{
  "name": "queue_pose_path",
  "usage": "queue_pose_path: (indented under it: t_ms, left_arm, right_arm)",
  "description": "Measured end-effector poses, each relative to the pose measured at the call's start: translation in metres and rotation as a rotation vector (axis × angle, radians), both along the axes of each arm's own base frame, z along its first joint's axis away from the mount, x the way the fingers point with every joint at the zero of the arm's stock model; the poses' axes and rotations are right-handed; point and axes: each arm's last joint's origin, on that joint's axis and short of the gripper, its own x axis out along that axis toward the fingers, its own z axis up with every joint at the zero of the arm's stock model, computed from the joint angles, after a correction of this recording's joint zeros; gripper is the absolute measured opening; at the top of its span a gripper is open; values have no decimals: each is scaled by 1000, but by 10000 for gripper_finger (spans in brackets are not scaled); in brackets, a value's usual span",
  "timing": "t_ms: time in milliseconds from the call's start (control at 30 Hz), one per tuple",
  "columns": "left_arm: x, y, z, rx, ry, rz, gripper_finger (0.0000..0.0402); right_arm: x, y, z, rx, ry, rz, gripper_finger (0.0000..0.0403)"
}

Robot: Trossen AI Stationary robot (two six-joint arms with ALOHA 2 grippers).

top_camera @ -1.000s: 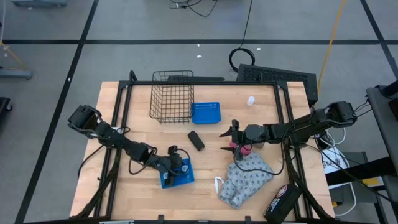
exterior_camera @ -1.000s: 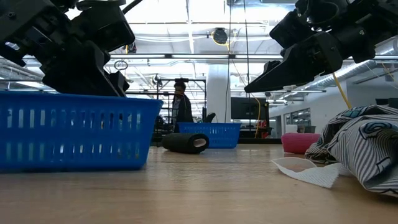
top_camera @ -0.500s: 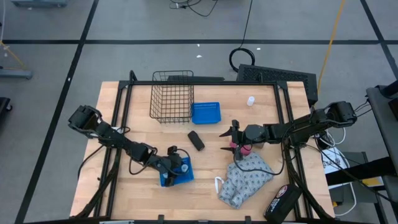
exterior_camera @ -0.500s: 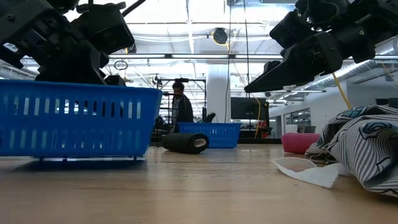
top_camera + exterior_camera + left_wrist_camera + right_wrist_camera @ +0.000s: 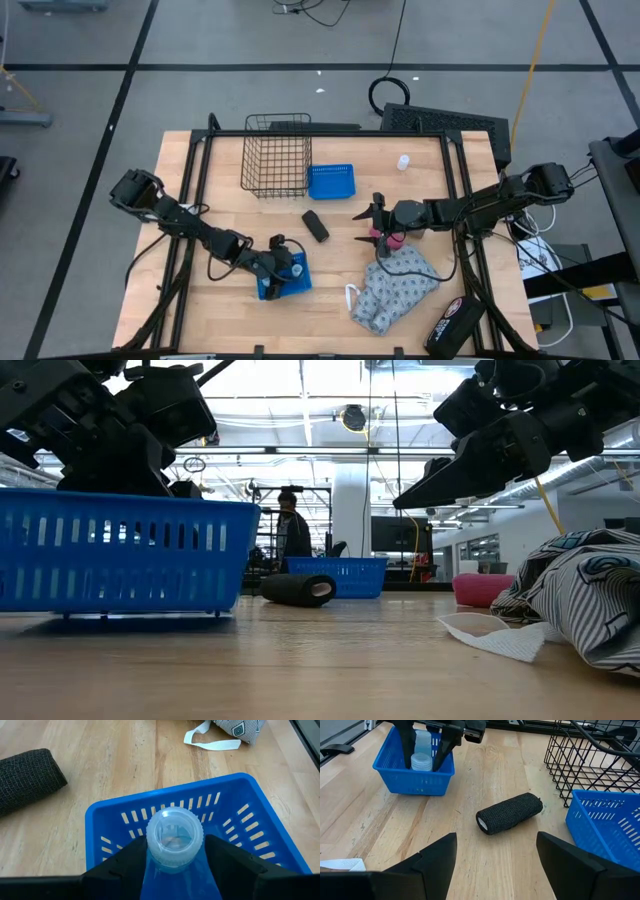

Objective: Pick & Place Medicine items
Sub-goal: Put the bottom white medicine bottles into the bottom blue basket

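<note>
My left gripper (image 5: 283, 268) reaches down into a blue tray (image 5: 300, 283) near the table's near edge and is shut on a small white medicine bottle (image 5: 175, 836). In the right wrist view two white bottles (image 5: 422, 751) show between its fingers, one behind the other. Another white bottle (image 5: 403, 162) stands on its base near the far edge. My right gripper (image 5: 368, 224) is open mid-table, held above the wood beside a pink block (image 5: 394, 241). It touches nothing. My left gripper pinches the white bottle between its two fingers, one on each side just under the ribbed cap (image 5: 199, 851). The fingers (image 5: 408, 745) come from above, pointing down into the tray. The bottle stands upright inside the tray walls. Its base is hidden.
A black roll (image 5: 316, 226) lies mid-table. A wire basket (image 5: 276, 165) and a second blue tray (image 5: 331, 181) stand at the far side. Patterned cloth with a white strap (image 5: 395, 290) lies near the right gripper, and a black case (image 5: 455, 322) at the near right corner.
Between a second and half a second ago the blue tray under my left gripper rose slightly, while the gripper stayed in place. Since then both have kept still.
</note>
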Motion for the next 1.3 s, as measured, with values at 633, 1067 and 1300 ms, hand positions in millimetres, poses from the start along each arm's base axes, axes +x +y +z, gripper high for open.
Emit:
queue_pose_path:
  t_ms: [633,1067,1300]
  left_arm:
    - [1,-1,2,-10,-24,0,209]
    - [2,-1,3,-12,-34,-1,209]
    - [5,-2,7,-2,-52,-15,209]
  right_arm:
    - [0,0,0,0,0,0,265]
    - [0,0,0,0,0,0,265]
    - [0,0,0,0,0,0,265]
